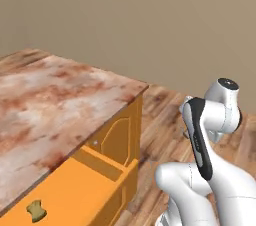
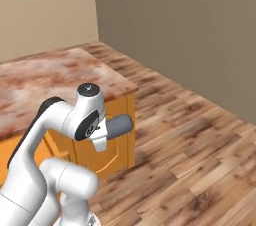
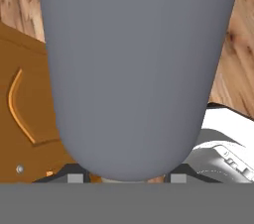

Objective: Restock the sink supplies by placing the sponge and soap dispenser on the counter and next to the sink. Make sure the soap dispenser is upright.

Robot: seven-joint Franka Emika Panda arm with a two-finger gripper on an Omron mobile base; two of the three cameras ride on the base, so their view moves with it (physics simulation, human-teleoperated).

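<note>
My gripper (image 2: 104, 133) is shut on the soap dispenser (image 2: 120, 125), a dark grey bottle held lying sideways in the air beside the end of the cabinet. In the hand view the soap dispenser (image 3: 136, 69) rises between the two fingertips (image 3: 74, 178), and its top is cut off by the frame. The sponge (image 1: 36, 211), a small yellow-tan block, lies in the open orange drawer (image 1: 80, 190) below the counter (image 1: 50, 105). The sink is out of view.
The marbled counter (image 2: 55, 77) ends at a corner close to the arm. An orange cabinet door (image 2: 115, 150) faces the wooden floor (image 2: 190, 140), which stretches to the beige walls. The pulled-out drawer juts toward the robot's base.
</note>
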